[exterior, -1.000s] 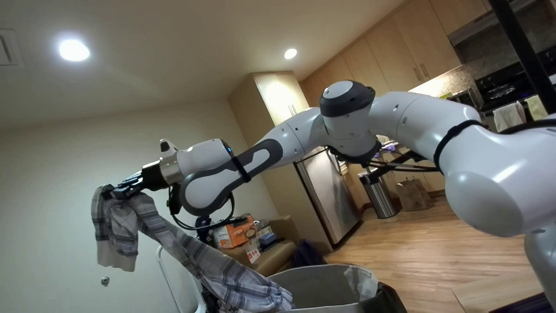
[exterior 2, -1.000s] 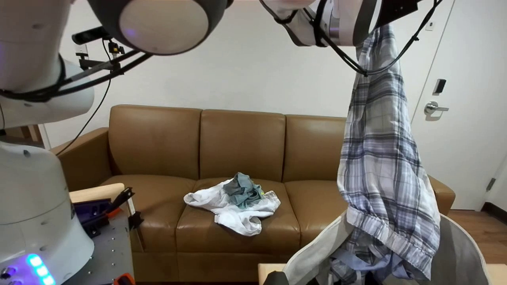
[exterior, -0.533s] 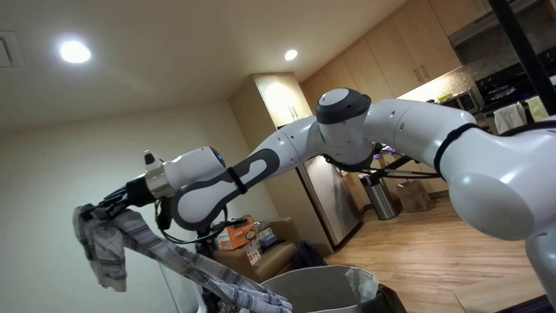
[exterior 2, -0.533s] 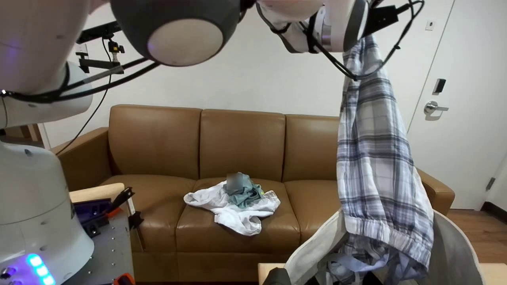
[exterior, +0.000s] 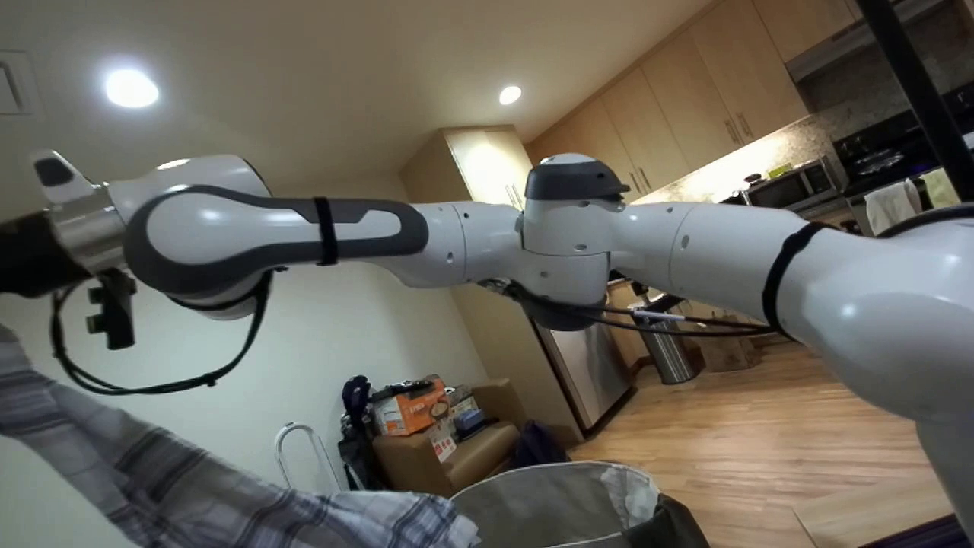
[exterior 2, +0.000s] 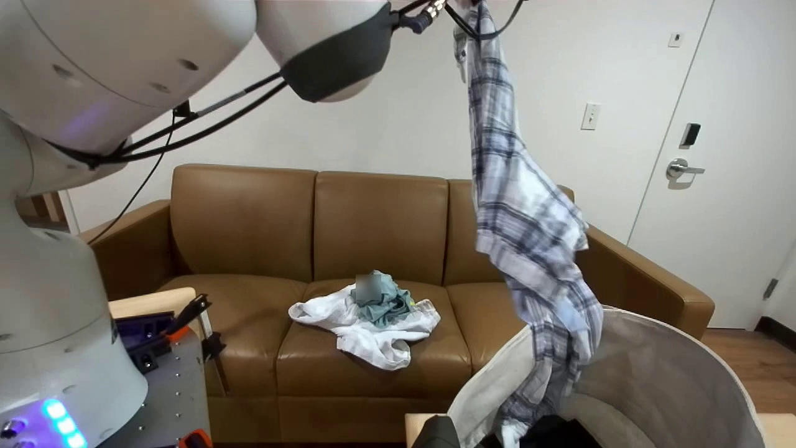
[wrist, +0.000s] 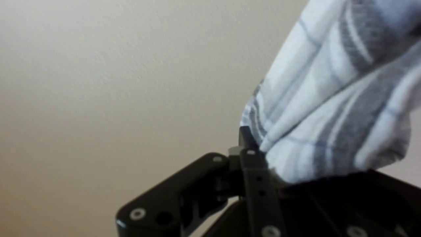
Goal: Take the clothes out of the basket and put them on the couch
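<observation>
Arm (exterior: 491,236) is glossy white with dark grey bands (exterior: 574,183). I count two black straps (exterior: 326,230). Black cables (exterior: 210,379) loop along its 6 o'clock side. Silver collar (exterior: 90,230) at the 9 o'clock end. White base (exterior 2: 56,311), three blue lights (exterior 2: 65,426) at 6 o'clock. Gripper (wrist: 256,144): black bars (wrist: 263,210), pale round screws (wrist: 137,214).

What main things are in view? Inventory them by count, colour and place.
couch: one, brown, before wall
basket: one, pale grey, before couch
white garment: one, white, on couch
teal garment: one, teal, on white garment
plaid garment: seemingly one, white-grey, hanging into basket
door: one, white, near couch
trash can: one, silver, on wooden floor
ceiling lights: two, white, overhead
arm: one, mostly white, higher than basket
fingers: count unclear, black, shut on plaid garment
</observation>
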You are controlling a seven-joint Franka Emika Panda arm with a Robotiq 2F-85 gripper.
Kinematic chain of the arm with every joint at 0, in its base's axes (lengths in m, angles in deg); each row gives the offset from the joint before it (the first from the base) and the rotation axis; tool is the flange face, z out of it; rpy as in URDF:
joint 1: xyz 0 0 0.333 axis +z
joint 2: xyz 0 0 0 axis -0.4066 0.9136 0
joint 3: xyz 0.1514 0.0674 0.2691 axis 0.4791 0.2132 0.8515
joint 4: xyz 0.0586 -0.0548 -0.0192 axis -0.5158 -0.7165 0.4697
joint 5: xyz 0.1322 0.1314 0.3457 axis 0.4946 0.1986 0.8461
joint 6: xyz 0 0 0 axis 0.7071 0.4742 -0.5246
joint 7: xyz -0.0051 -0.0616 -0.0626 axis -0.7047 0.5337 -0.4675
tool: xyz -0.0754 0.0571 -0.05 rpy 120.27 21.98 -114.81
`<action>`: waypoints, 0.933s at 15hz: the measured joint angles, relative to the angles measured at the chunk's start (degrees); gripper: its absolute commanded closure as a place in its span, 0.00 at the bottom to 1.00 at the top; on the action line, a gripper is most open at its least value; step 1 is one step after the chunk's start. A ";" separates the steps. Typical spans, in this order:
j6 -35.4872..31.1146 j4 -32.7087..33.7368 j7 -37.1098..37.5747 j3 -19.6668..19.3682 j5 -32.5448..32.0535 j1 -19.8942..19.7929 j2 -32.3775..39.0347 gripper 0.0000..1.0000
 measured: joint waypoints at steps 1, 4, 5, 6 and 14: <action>2.67 2.29 -2.94 1.63 0.51 3.09 0.30 0.96; 9.05 10.64 -11.88 5.82 2.24 13.91 1.98 0.94; 9.95 12.96 -14.01 6.84 2.33 16.78 2.92 0.94; 10.05 14.44 -15.25 7.19 2.34 18.57 3.71 0.94; 8.99 13.23 -17.38 6.29 2.97 21.77 7.98 0.96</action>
